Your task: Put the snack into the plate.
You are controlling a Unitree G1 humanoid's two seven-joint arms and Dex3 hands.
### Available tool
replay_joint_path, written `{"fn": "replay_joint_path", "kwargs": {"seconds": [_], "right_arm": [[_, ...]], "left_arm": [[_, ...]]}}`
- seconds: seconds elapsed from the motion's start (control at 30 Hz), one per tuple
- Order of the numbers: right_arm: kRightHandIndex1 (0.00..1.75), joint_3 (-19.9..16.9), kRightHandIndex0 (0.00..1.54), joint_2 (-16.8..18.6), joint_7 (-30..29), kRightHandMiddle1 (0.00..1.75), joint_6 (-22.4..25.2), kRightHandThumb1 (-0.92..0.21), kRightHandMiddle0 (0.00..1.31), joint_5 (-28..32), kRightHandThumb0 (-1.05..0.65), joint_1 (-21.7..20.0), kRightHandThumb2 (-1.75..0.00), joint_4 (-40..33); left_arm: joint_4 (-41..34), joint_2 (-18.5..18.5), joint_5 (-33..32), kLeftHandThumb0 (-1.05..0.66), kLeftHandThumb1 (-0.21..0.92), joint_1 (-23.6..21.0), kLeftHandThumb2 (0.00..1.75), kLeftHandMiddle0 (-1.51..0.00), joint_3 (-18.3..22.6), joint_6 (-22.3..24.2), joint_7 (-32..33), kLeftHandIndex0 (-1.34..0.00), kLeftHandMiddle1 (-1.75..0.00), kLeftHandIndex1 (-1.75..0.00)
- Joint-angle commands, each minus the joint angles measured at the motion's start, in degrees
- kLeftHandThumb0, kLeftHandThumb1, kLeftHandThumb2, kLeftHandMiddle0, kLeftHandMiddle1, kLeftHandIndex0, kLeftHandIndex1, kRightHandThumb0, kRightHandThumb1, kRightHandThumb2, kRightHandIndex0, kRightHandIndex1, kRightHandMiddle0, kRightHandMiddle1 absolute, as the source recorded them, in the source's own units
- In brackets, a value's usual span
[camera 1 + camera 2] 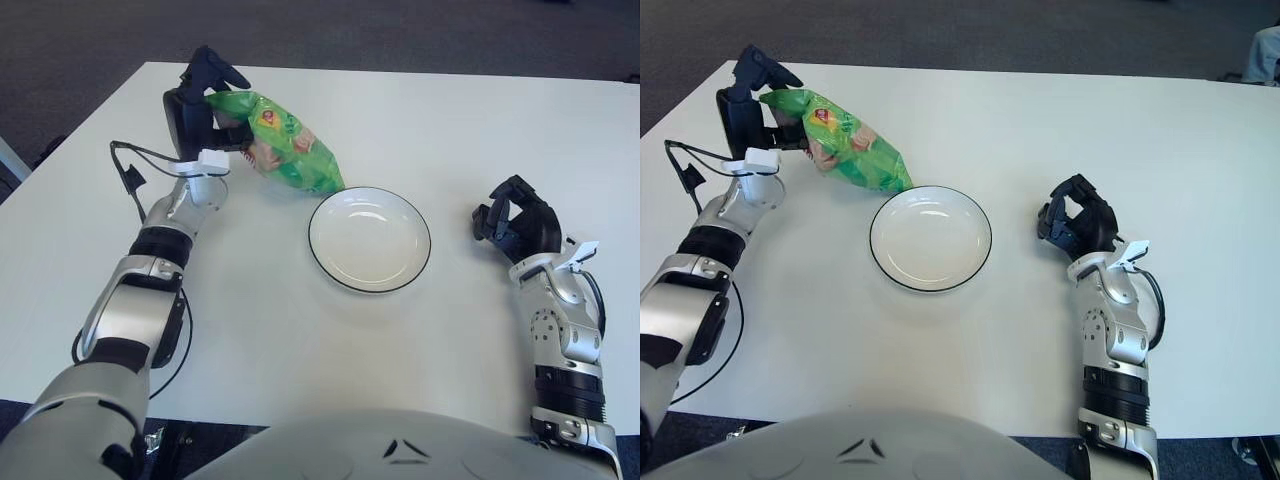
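1. While my left hand is raised to the far left of the plate, its dark fingers are closed around the upper end of the green snack bag.
2. My grip is on the bag's end farthest from the plate, with one finger arched over the top of it.
3. From my grip the bag slants down toward the plate, and its lower end shows just beyond the plate's far-left rim; I cannot tell whether that end touches the table or hangs above it.
4. White with a thin dark edge, the plate has nothing on it and sits on the table with the bag wholly outside its rim.
5. My right hand shows to the right of the plate, apart from it, with its fingers curled in and nothing between them.
6. A black cable loops beside my left forearm, on the side away from the plate.
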Motion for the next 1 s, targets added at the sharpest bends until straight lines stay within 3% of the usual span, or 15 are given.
{"fn": "replay_joint_path", "kwargs": {"seconds": [0.0,0.33,0.57,0.73,0.97], "right_arm": [[1.75,0.55,1.14,2.24,-0.22,1.75,1.85,-0.37,0.57,-0.36,-0.47,3.23,-1.26,3.24],[1.75,0.54,1.14,2.02,-0.29,1.75,2.09,-0.38,0.57,-0.50,-0.47,3.22,-1.25,3.26],[1.75,0.57,1.15,1.99,-0.27,1.75,1.99,-0.37,0.57,-0.64,-0.47,3.26,-1.25,3.26],[1.75,0.46,1.15,1.94,-0.05,1.75,2.00,-0.37,0.57,-0.58,-0.47,3.14,-1.25,3.55],[1.75,0.44,1.15,1.87,0.14,1.75,2.04,-0.37,0.58,-0.74,-0.47,3.05,-1.26,3.69]], "left_arm": [[-1.97,-1.30,-1.65,0.00,-0.11,0.62,1.75,-0.98,1.98,-1.15,-1.24,-0.71,-1.59,-1.75],[-5.42,-2.11,-1.62,0.00,-0.07,2.28,1.72,-0.93,3.96,0.61,-5.98,-0.67,-1.64,-1.75],[-9.35,0.14,-1.91,0.00,-0.06,4.34,1.71,-0.93,3.16,7.84,-17.10,-0.66,-1.63,-1.75],[-15.19,3.32,-3.39,0.00,-0.07,6.40,1.70,-0.95,3.11,15.30,-29.14,-0.67,-1.60,-1.75],[-22.59,3.35,-5.58,0.00,-0.02,8.83,1.65,-0.92,4.78,22.40,-36.21,-0.63,-1.60,-1.75]]}}
